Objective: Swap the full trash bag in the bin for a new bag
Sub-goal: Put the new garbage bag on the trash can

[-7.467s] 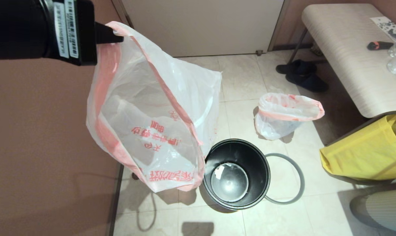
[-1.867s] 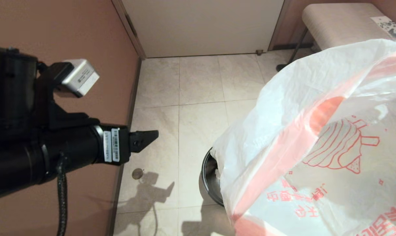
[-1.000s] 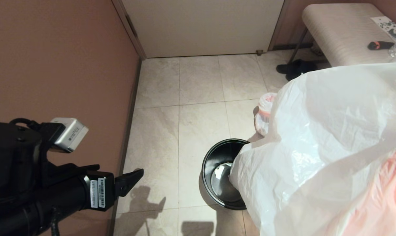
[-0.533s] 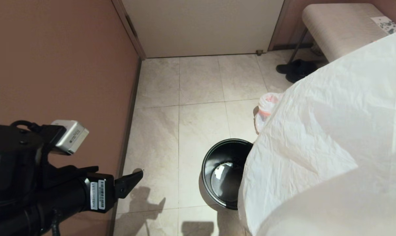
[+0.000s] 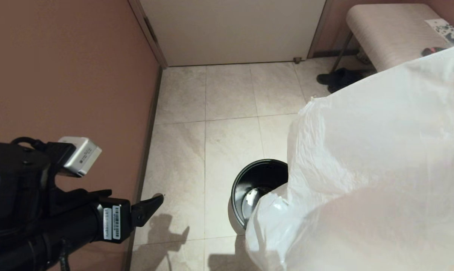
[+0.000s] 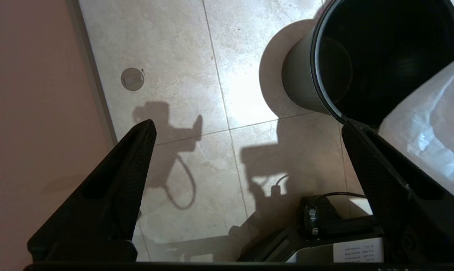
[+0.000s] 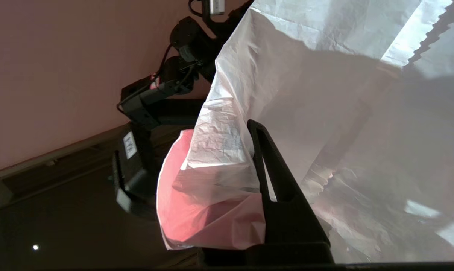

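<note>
Beige floor tiles (image 5: 227,98), brown wall at left. I count one bin (image 5: 249,180), one new bag (image 5: 369,169), two pincers. Right pincer (image 7: 264,158) is clamped on the bag's pink-banded rim, I think; its second finger is hidden. Bag hangs over the bin's right side. Left pincer (image 6: 245,128) fingers apart, holding nothing, near the bin's left.

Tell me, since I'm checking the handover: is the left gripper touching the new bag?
Apart. The left wrist view shows the left gripper open over bare floor, the new bag beyond one finger.
</note>
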{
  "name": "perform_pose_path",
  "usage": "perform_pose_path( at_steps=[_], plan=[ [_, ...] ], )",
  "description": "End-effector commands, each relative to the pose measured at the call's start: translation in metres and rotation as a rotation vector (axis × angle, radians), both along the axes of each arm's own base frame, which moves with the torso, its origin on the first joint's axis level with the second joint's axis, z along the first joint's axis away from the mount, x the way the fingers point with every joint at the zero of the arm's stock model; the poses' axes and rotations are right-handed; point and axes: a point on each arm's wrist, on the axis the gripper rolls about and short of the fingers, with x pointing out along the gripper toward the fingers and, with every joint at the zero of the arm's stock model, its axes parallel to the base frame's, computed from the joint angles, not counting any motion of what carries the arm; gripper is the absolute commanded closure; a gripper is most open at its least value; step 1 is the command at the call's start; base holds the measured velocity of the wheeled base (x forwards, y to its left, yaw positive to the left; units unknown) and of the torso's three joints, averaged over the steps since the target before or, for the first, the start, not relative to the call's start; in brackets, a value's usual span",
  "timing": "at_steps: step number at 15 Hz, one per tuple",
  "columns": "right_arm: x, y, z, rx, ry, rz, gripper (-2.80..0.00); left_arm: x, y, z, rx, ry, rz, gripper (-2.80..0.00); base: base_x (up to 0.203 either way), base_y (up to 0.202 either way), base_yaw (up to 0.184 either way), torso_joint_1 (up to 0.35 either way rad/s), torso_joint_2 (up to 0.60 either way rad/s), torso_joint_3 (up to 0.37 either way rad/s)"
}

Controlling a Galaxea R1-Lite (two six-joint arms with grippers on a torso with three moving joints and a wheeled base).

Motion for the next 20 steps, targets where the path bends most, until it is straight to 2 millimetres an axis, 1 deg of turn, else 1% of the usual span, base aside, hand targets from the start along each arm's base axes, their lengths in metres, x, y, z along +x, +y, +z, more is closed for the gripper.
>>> perform_pose_path(
  at_steps=[1, 3, 4, 5, 7, 9, 11, 13, 15, 16, 17, 18, 19, 20],
  plan=[
    [0.017, 0.007, -0.012, -0.042, 0.062, -0.022, 0.0, 0.001, -0.001, 0.0, 0.002, 0.001, 0.004, -2.8, 0.0, 0.0, 0.0, 0.0, 0.0, 0.0],
    [0.04, 0.017, -0.031, -0.085, 0.185, -0.055, 0.0, 0.002, -0.002, -0.002, 0.006, 0.006, 0.004, -2.8, 0.0, 0.0, 0.0, 0.0, 0.0, 0.0],
    [0.048, 0.018, -0.039, -0.095, 0.213, -0.076, 0.0, 0.002, -0.002, -0.002, 0.008, 0.008, 0.003, -2.8, 0.0, 0.0, 0.0, 0.0, 0.0, 0.0],
    [0.053, 0.018, -0.038, -0.064, 0.16, -0.089, 0.0, 0.001, -0.001, -0.001, 0.004, 0.005, 0.002, -2.8, 0.0, 0.0, 0.0, 0.0, 0.0, 0.0],
    [0.052, 0.014, -0.034, 0.031, -0.019, -0.106, 0.0, 0.001, -0.001, -0.001, 0.001, 0.002, 0.003, -2.8, 0.0, 0.0, 0.0, 0.0, 0.0, 0.0],
    [0.049, 0.013, -0.039, 0.095, -0.161, -0.102, 0.0, 0.001, -0.001, 0.0, 0.0, 0.0, 0.002, -2.8, 0.0, 0.0, 0.0, 0.0, 0.0, 0.0],
    [0.05, 0.014, -0.055, 0.085, -0.189, -0.086, 0.0, 0.002, -0.002, -0.001, 0.002, 0.002, 0.001, -2.8, 0.0, 0.0, 0.0, 0.0, 0.0, 0.0],
    [0.055, 0.017, -0.078, 0.02, -0.199, -0.059, 0.0, 0.003, -0.003, 0.0, -0.011, -0.012, -0.001, -2.8, 0.0, 0.0, 0.0, 0.0, 0.0, 0.0],
    [0.059, 0.025, -0.096, 0.006, -0.199, -0.013, 0.0, 0.002, -0.003, 0.002, -0.015, -0.019, -0.001, -2.8, 0.0, 0.0, 0.0, 0.0, 0.0, 0.0],
    [0.063, 0.029, -0.11, -0.004, -0.193, 0.0, 0.0, 0.003, -0.003, 0.001, -0.015, -0.018, -0.002, -2.8, 0.0, 0.0, 0.0, 0.0, 0.0, 0.0],
    [0.066, 0.031, -0.122, -0.015, -0.205, 0.009, 0.0, 0.003, -0.003, 0.001, -0.016, -0.018, -0.002, -2.8, 0.0, 0.0, 0.0, 0.0, 0.0, 0.0],
    [0.069, 0.032, -0.13, -0.018, -0.267, 0.012, 0.0, 0.002, -0.002, 0.002, -0.019, -0.021, -0.001, -2.8, 0.0, 0.0, 0.0, 0.0, 0.0, 0.0],
    [0.074, 0.031, -0.127, -0.006, -0.361, -0.008, 0.0, 0.001, -0.001, 0.003, -0.023, -0.026, -0.001, -2.8, 0.0, 0.0, 0.0, 0.0, 0.0, 0.0],
    [0.078, 0.025, -0.118, 0.017, -0.442, -0.049, 0.0, 0.0, -0.001, 0.005, -0.028, -0.032, -0.003, -2.8, 0.0, 0.0, 0.0, 0.0, 0.0, 0.0]
  ],
)
